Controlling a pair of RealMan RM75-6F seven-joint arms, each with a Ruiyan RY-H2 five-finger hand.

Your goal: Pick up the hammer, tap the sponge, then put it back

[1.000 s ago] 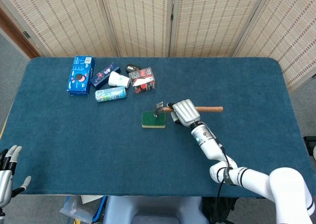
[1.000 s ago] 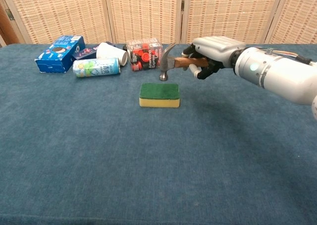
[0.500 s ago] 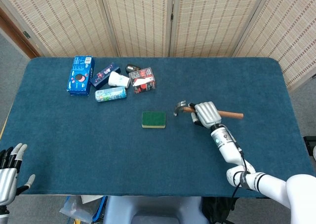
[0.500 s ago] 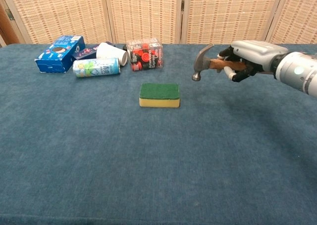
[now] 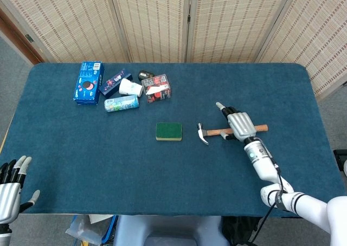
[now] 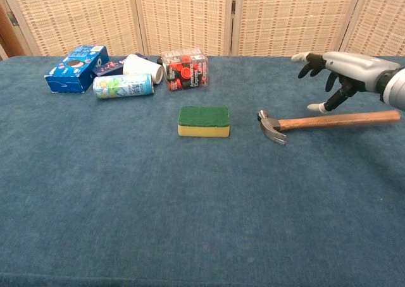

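Note:
The hammer (image 5: 227, 131) (image 6: 329, 121) lies flat on the blue table, metal head toward the sponge and wooden handle pointing right. The green-topped yellow sponge (image 5: 168, 131) (image 6: 203, 121) sits a short way left of the hammer head. My right hand (image 5: 238, 123) (image 6: 335, 72) hovers just above the handle with its fingers spread and nothing in it. My left hand (image 5: 11, 183) shows only at the lower left corner of the head view, over the table's near left corner, fingers apart and empty.
At the back left stand a blue cookie box (image 5: 88, 82) (image 6: 76, 68), a lying can (image 5: 121, 103) (image 6: 123, 85), a white cup (image 5: 130, 87) (image 6: 142, 67), a red-and-white carton (image 5: 157, 88) (image 6: 185, 69) and a small dark packet (image 5: 115, 82).
My right hand carried the hammer right, away from the sponge, lowered it to the table and let go. Its fingers have spread above the handle. The left hand barely shifted.

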